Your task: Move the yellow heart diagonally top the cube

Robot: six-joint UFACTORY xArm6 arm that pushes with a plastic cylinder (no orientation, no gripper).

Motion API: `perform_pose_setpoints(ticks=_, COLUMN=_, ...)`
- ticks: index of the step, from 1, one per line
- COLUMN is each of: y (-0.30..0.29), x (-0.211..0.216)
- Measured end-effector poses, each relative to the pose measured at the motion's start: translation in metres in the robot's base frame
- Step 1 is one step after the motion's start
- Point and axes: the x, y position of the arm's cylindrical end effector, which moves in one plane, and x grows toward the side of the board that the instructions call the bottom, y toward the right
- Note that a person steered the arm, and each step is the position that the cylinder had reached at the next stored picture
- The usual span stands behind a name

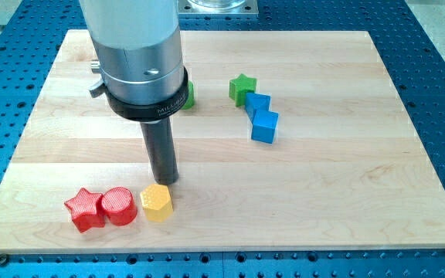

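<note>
A yellow block point(157, 202), which looks hexagonal from here, lies near the view's bottom left on the wooden board point(346, 185). My tip point(166, 181) stands just above it in the view, at its upper right edge, touching or nearly touching. A blue triangle and a blue cube, touching each other, lie at the upper middle right, far from the yellow block. No heart shape can be made out.
A red star point(85, 209) and a red cylinder point(119, 206) lie in a row left of the yellow block. A green star point(242, 88) touches the blue triangle's upper end. Another green block point(188, 95) is mostly hidden behind the arm's body point(137, 54).
</note>
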Motion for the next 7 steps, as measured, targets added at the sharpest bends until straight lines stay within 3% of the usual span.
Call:
perform_pose_setpoints(ticks=1, y=-0.038, x=0.013)
perform_pose_setpoints(ticks=3, y=-0.052, x=-0.003)
perform_pose_setpoints(ticks=6, y=-0.069, x=-0.191)
perform_pose_setpoints(ticks=7, y=-0.061, x=-0.191)
